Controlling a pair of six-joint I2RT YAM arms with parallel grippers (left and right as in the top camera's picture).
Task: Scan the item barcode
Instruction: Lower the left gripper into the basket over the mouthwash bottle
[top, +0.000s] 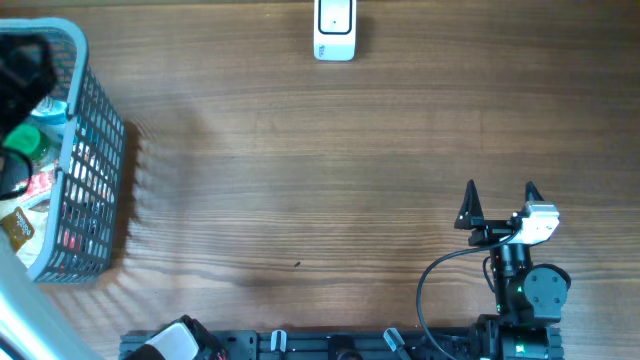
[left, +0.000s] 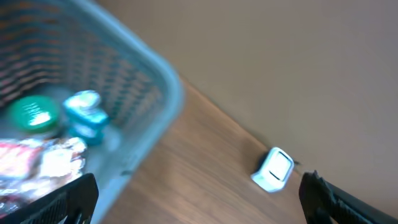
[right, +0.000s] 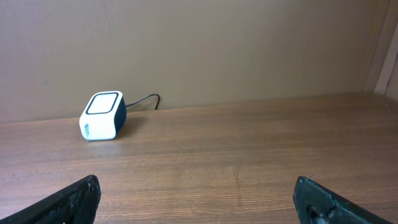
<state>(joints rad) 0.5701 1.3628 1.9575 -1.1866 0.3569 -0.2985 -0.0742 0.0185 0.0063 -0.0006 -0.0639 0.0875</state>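
Two pairs of jaws are standing wide open, holding nothing. The left jaws are hovering above the basket (left: 149, 62), where the items are lying; I am aiming for the blue item (left: 86, 112), coming in at an angle, clear of the mesh wall. The scanner (right: 102, 115) is waiting at the far edge of the bench (right: 249, 162).

Barcode scanner (right: 102, 116): dark print on its white side, too small to read.
Packets (left: 46, 155) in basket (left: 158, 71): printed wrappers blurred, nothing legible.
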